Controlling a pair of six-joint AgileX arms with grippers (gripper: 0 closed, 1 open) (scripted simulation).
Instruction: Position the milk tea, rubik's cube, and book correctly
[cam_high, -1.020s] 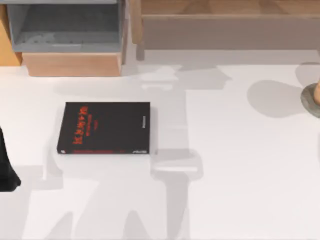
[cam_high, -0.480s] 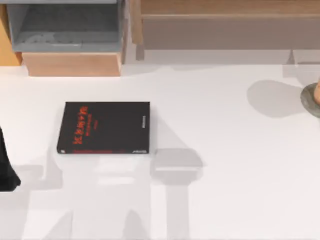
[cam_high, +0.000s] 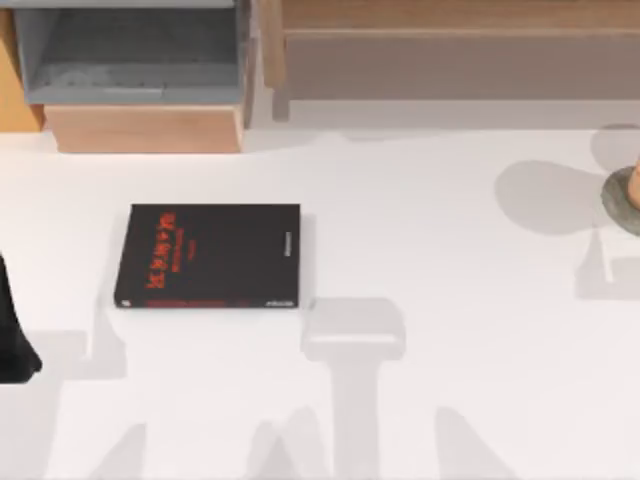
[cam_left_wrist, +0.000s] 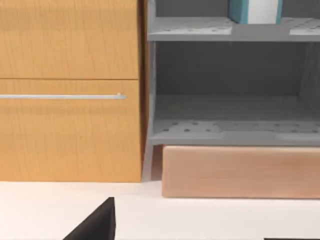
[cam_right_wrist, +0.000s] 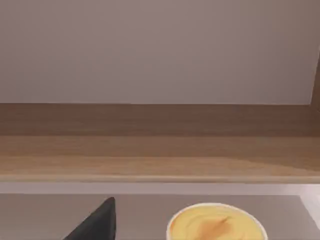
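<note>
The book (cam_high: 208, 256), black with red lettering, lies flat on the white table, left of centre. My left arm (cam_high: 12, 330) is parked at the table's left edge, well clear of the book. Its gripper (cam_left_wrist: 187, 222) is open and faces the cabinet, with one dark finger (cam_left_wrist: 95, 225) low in the left wrist view. The milk tea (cam_right_wrist: 216, 224), a round peach-orange cup with a pale rim, sits just ahead of my right gripper (cam_right_wrist: 160, 220), which is open and holds nothing. A dark finger (cam_right_wrist: 97, 222) stands beside the cup without touching it. The rubik's cube is out of view.
A wooden cabinet (cam_high: 15, 70) with grey shelves (cam_high: 130, 60) stands at the back left on a pale wooden base (cam_high: 145, 128). A teal and white box (cam_left_wrist: 252, 11) rests on an upper shelf. A long wooden shelf (cam_high: 450, 50) runs along the back. A grey-green disc (cam_high: 622, 200) lies at the right edge.
Only shadows have shifted: the one at the table's right slid from the back towards the front, past the disc. The book and my left arm have not moved.
</note>
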